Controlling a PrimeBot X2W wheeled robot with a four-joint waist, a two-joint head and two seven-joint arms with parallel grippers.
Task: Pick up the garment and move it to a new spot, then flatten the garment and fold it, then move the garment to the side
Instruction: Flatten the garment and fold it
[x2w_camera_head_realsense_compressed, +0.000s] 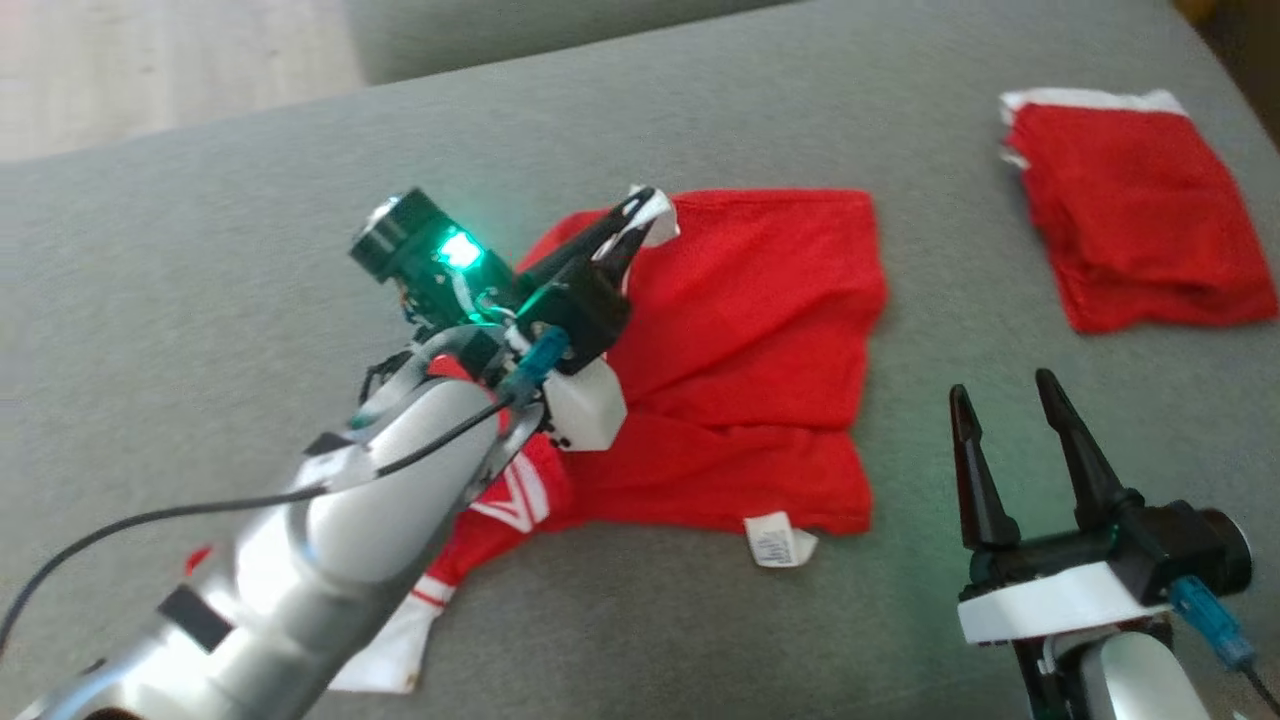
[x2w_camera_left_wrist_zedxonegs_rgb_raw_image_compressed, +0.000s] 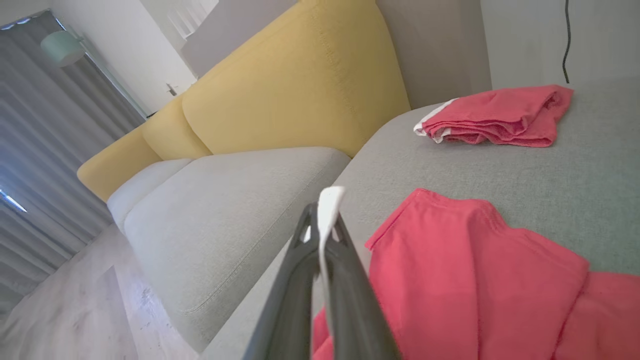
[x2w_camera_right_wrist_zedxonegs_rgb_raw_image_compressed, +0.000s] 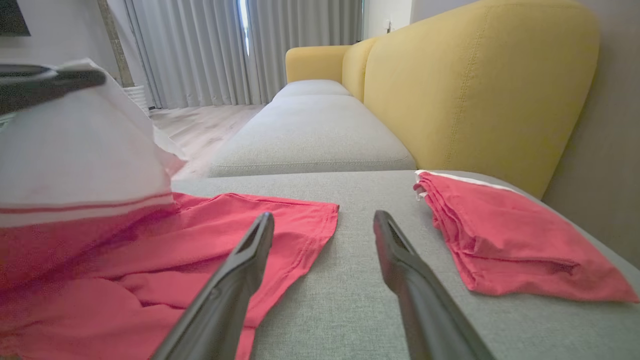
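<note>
The red garment (x2w_camera_head_realsense_compressed: 760, 330) lies spread on a grey cushion (x2w_camera_head_realsense_compressed: 200, 300), seemingly a sofa's, near a yellow backrest (x2w_camera_right_wrist_zedxonegs_rgb_raw_image_compressed: 450, 90) and grey curtains (x2w_camera_right_wrist_zedxonegs_rgb_raw_image_compressed: 200, 50), its white trim (x2w_camera_left_wrist_zedxonegs_rgb_raw_image_compressed: 330, 200) pinched in the left pincer (x2w_camera_head_realsense_compressed: 635, 215), while the right pincer (x2w_camera_head_realsense_compressed: 1005, 390) gapes wide.

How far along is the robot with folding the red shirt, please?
Done: a folded red garment lies at the right. In hand: the left gripper is shut on the white trim of the rumpled red shirt. Left: flattening, folding, moving aside; the right gripper is open, holding nothing.

Head camera is looking down on the garment (x2w_camera_head_realsense_compressed: 740, 360); both wrist cameras, low and close, are facing the sofa (x2w_camera_left_wrist_zedxonegs_rgb_raw_image_compressed: 300, 85).
</note>
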